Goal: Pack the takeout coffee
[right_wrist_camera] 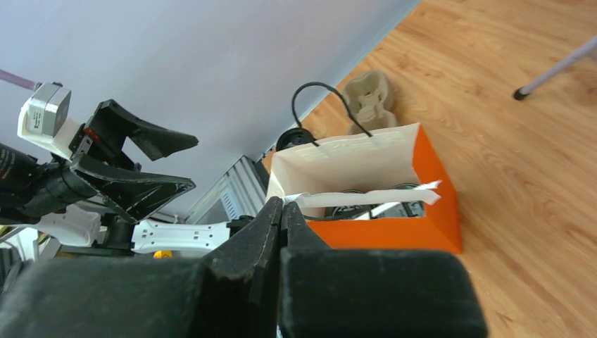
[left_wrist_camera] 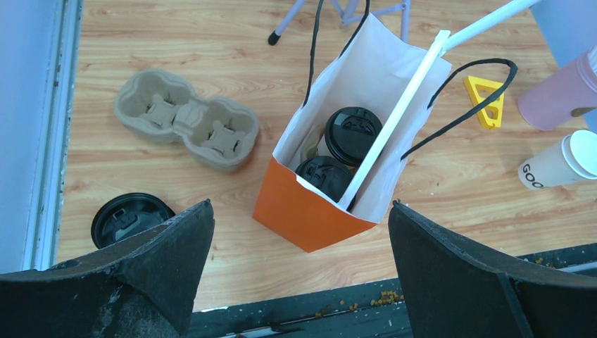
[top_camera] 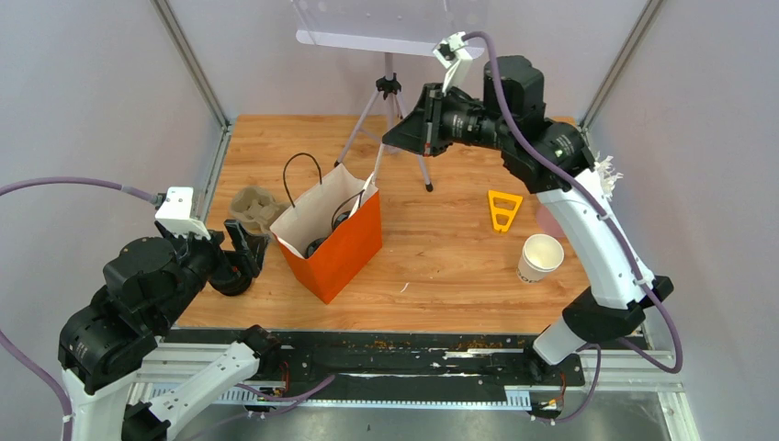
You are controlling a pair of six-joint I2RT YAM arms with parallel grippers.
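Spread wide over the near left corner of the table, the left gripper holds nothing, its two black fingers well apart and angled down toward the wood. Just below the left finger a loose black lid lies flat near the left edge. Farther back along that edge sits a brown pulp tray, with nothing in its pockets. An orange paper bag stands upright and open, left of the table's middle and closer to the near edge than the far one, its black cord handles up. Inside it are two lidded cups, side by side and touching, only their black lids and a little white wall showing from above. A white straw slants out of the bag's mouth, its lower end down beside the cups. The right gripper is pinched tight on a second straw's upper end, above the bag toward the far edge. Toward the right edge an uncovered white cup sits on the wood, with a pink cup beyond it, partly hidden by the right arm. A yellow triangle lies right of the middle, and a tripod stands by the far edge.
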